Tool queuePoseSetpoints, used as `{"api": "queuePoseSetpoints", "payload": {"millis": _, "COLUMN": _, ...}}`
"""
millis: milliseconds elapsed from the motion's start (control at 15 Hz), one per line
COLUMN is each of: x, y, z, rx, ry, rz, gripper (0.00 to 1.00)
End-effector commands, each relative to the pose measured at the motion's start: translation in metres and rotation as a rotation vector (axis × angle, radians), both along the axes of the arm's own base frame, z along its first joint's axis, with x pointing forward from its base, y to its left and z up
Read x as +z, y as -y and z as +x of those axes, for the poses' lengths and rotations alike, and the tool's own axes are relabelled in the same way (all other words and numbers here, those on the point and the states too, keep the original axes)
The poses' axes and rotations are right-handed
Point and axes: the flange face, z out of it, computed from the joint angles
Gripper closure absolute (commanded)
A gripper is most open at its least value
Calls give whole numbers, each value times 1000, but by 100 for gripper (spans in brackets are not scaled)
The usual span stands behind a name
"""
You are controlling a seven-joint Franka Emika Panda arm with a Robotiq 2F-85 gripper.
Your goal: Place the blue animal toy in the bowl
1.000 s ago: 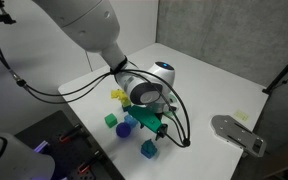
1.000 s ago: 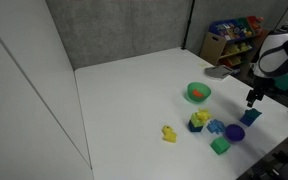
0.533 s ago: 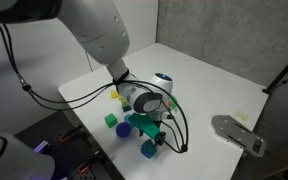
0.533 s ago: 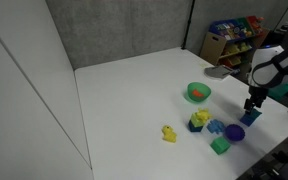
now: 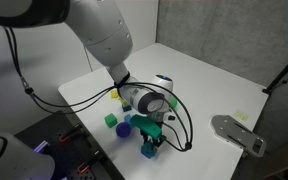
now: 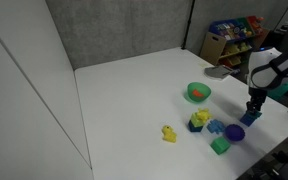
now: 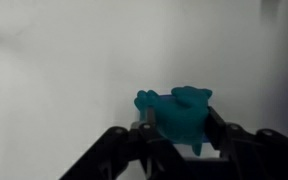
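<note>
The blue animal toy is teal-blue and lies on a blue block on the white table; in the wrist view it fills the gap between my two black fingers. My gripper is lowered over it, with both fingers pressed against its sides. In both exterior views the gripper stands down on the toy near the table's edge. The green bowl sits apart from it toward the table's middle, with something orange inside. In the exterior view that shows the arm up close, the bowl is partly hidden.
Around the toy lie a purple piece, a green cube, a yellow and blue cluster and a yellow toy. A grey device lies on the table's far side. The table edge is close by.
The gripper has come down onto the blue toy and its fingers have closed from wide open to the toy's sides. The other objects have not moved.
</note>
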Motion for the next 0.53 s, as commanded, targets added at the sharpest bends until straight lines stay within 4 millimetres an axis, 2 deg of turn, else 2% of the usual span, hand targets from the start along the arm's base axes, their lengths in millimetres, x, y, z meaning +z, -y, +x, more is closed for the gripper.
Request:
{"api": "queuePoseSetpoints", "payload": {"millis": 0, "x": 13, "y": 0, "z": 10, "rx": -2, "ry": -24, "rz": -20, "gripper": 79}}
{"api": "queuePoseSetpoints", "payload": {"millis": 133, "x": 28, "y": -4, "z": 14, "rx": 9, "ry": -23, "rz": -8, "gripper": 91}}
{"api": "queuePoseSetpoints", "payload": {"millis": 467, "x": 70, "y": -16, "z": 35, "rx": 28, "ry": 35, "rz": -1, "gripper": 92}}
